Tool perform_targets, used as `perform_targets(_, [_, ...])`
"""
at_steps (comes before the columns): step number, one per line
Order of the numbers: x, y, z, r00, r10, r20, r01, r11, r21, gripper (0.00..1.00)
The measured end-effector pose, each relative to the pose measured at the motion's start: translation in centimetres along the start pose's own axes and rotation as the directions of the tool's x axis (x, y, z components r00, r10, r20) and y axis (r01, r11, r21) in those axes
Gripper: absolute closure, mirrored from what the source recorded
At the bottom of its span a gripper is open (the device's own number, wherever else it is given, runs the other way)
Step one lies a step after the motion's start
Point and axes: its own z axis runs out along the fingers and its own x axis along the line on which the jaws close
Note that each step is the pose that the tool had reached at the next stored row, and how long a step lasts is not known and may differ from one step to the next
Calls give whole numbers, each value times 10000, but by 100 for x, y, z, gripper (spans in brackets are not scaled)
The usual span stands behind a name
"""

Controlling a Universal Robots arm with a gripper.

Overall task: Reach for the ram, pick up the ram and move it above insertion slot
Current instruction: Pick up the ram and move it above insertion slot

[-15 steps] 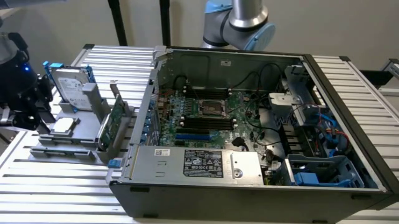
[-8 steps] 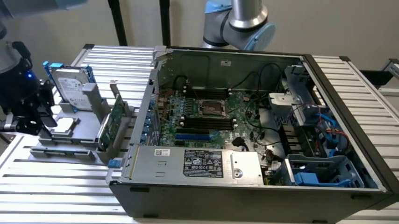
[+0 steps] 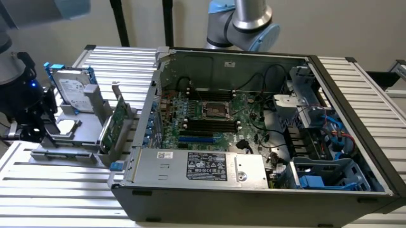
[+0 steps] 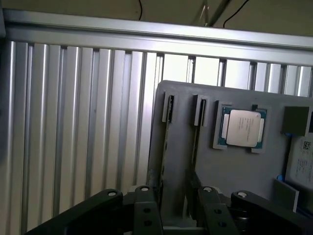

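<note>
1. Black metal fingers [image 4: 195,200] of the gripper [image 4: 173,196] lay closest to the wrist lens, spread apart with nothing pinched between them.
2. Just beyond the fingertips stood a flat grey plastic holder [image 4: 230,171] on the ribbed aluminium table [image 4: 73,122]. The ram [image 4: 167,142], a long, thin circuit-board stick seen edge-on, sat in one of its slots and ran toward the gap between the fingers. A second matching stick [image 4: 197,132] lined up with one finger instead.
3. Farther out past that same finger lay a square, silver-capped processor chip [image 4: 242,127] in the holder.
4. By my reading, the step in hand was the reach, close to its end. The ram was not yet lifted and sat well apart from the black insertion slots [image 3: 212,124] inside the open dark computer case [image 3: 355,142].
5. A sound grasp would call for the fingers centred on the ram's thin edge and clear of the neighbouring stick. It would also need a squeeze on the flat faces and a straight pull out of the holder, since a skewed one could bind or bend the board.
</note>
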Motion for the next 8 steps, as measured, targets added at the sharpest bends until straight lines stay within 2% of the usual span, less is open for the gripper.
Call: perform_targets(8, [16, 2, 145, 10000, 0, 0, 0, 10000, 0, 63])
